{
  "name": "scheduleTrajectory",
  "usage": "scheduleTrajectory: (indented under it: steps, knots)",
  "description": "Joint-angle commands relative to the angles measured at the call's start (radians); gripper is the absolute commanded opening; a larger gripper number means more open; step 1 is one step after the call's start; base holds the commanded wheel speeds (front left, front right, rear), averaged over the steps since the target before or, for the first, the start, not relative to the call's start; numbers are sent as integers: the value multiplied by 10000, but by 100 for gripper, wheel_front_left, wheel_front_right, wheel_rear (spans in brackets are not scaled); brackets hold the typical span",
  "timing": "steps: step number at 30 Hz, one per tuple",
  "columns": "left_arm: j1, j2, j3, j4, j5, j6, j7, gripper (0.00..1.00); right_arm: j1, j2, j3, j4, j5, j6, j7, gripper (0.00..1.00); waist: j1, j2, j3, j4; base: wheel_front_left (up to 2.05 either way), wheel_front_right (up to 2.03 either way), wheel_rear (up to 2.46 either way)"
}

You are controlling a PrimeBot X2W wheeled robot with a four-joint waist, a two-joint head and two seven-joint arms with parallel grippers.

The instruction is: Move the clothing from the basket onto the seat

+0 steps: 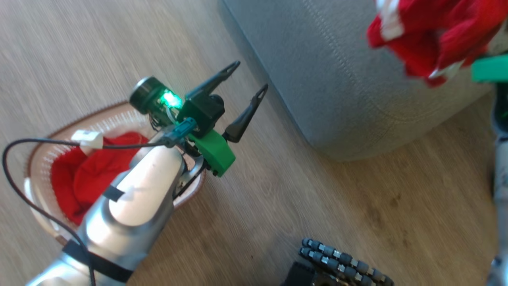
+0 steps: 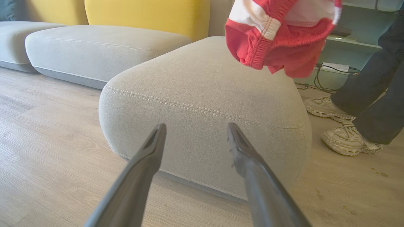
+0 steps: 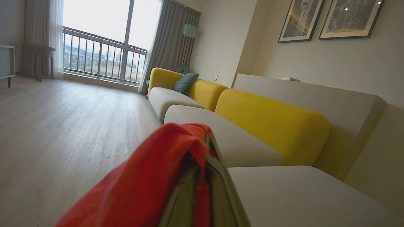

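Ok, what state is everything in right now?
Left gripper: open, empty.
Right gripper: shut on the red garment.
Red garment: hanging above the seat, not set down.
Basket: upright on the floor, red clothing inside.

Left arm stretched forward, pale forearm (image 1: 139,190) slanting up the head view, left gripper (image 1: 251,75) with fingers spread wide, right gripper (image 3: 202,148) held high, pinched tight on the clothing (image 1: 428,35).
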Motion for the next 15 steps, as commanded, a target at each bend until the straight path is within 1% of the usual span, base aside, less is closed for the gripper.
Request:
scheduleTrajectory:
  steps: [1,3,10,15]
  knots:
    - [-543,225,151,-595,162,-3,79,100,-697,-437,-243,-5,-186,-2,-65,0,-1,0,979,167,0,0,0]
    - [-596,280,121,-692,184,-7,144,100,-941,-545,-395,162,-250,-2,-65,0,-1,0,1162,235,0,0,0]
    - [-859,624,-84,-1383,288,-32,524,100,-2630,-1456,-1519,1426,-878,-2,-65,0,-1,0,2276,717,0,0,0]
    - [-953,809,-168,-1790,338,-35,680,100,-3737,-2096,-2417,2910,-1566,-2,-65,0,-1,0,2863,1040,0,0,0]
